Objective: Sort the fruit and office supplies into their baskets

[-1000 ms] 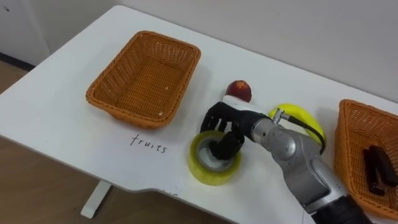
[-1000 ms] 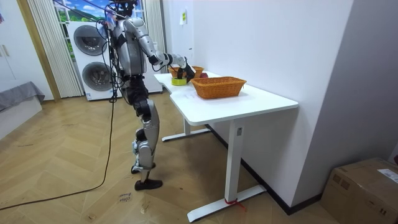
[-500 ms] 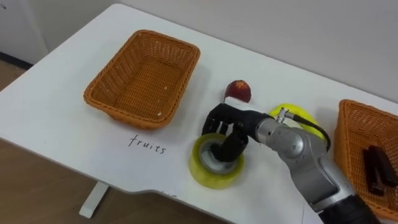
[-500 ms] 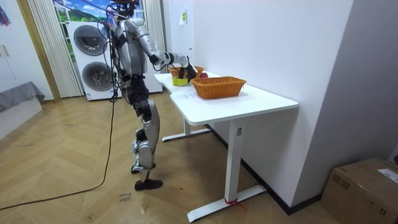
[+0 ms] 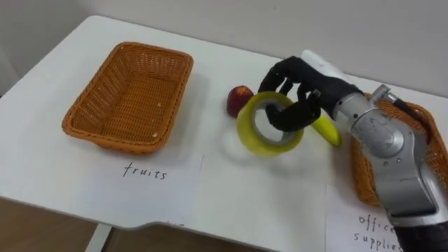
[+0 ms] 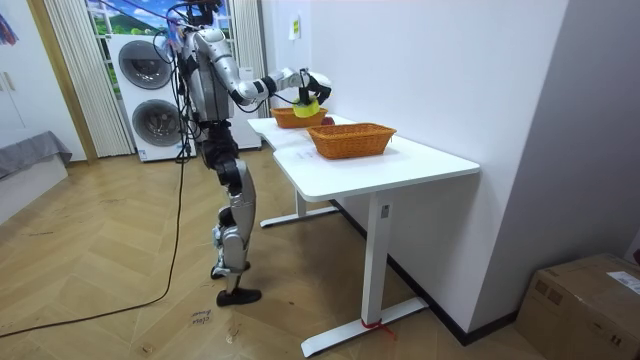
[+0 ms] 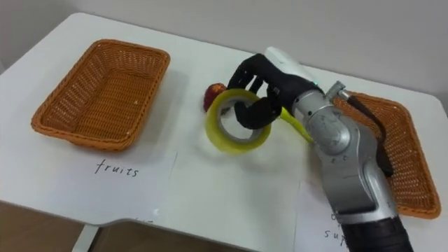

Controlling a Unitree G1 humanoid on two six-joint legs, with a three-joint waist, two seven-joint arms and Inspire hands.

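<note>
My right hand [image 5: 297, 87] [image 7: 269, 80] is shut on a yellow tape roll [image 5: 269, 126] [image 7: 238, 127], fingers hooked through its hole, and holds it tilted in the air above the white table [image 5: 231, 196]. Behind the roll a red apple [image 5: 239, 100] [image 7: 213, 91] lies on the table, and a yellow banana [image 5: 326, 129] [image 7: 297, 124] shows partly behind the hand. The empty wicker basket [image 5: 129, 94] [image 7: 101, 84] stands at the left above the written word "fruits" [image 5: 145, 171]. The office-supplies basket [image 5: 364, 178] [image 7: 399, 154] stands at the right, largely behind my forearm. In the room view the hand [image 6: 307, 83] is raised with the roll [image 6: 311, 99].
A paper label [image 5: 374, 227] lies at the table's near right corner. The near table edge [image 5: 140, 225] runs along the bottom of the eye views. In the room view I stand at the table's end by two stacked washing machines [image 6: 145, 85].
My right hand has lifted the tape roll off the table and carried it up and to the right. The head camera has turned right, so the whole picture has shifted left.
</note>
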